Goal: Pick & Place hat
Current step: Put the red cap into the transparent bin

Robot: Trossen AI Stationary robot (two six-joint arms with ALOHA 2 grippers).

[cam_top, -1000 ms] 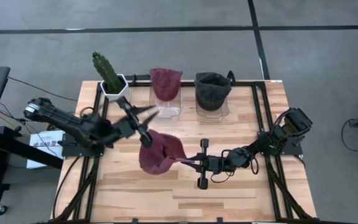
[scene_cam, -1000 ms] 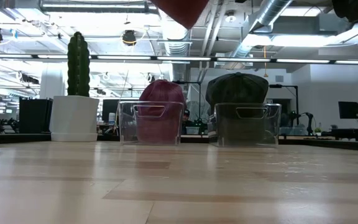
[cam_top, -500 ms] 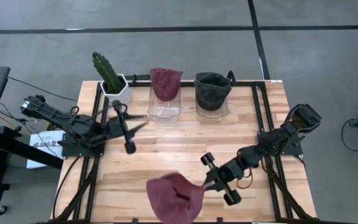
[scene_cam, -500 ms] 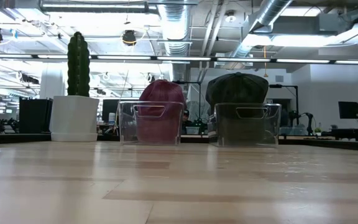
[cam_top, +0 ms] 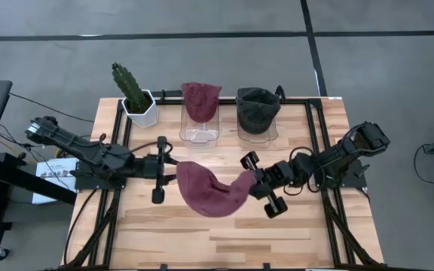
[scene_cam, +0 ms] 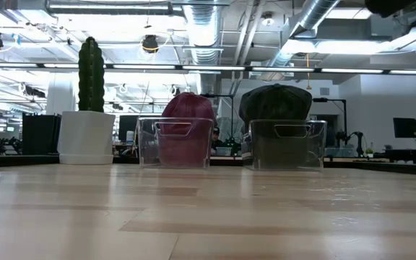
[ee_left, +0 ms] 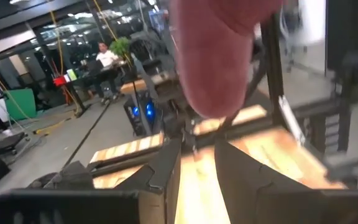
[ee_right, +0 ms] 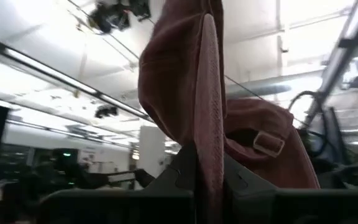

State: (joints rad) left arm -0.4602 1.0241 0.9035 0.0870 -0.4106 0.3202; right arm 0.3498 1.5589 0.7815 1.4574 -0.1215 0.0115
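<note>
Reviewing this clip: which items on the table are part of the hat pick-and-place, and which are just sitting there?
In play:
- maroon fabric hat, pinched by the right gripper
- left gripper, open beside it
- clear bin with a maroon hat

Lying about:
- clear bin with a dark grey hat
- potted cactus in a white pot

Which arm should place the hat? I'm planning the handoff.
Right: its hand is shut on the hat. The left hand is open beside it, holding nothing.
</note>
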